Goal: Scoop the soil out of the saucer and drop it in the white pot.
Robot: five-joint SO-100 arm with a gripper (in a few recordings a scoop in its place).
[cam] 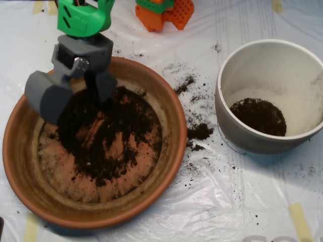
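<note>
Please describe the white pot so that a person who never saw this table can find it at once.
On the plastic-covered table, look right of the large terracotta saucer. The white pot stands there, deep and straight-walled, with a small dark patch of soil at its bottom.

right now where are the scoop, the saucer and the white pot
scoop (75,98), overhead view, gap between its grey shells
saucer (174,118), overhead view, bare right rim
white pot (237,136), overhead view, grey outer wall

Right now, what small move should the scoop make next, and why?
Probably lower the open end effector into the soil and close. Its halves stand spread over the saucer's upper left, and most soil lies just right of it; the pot holds little.
</note>
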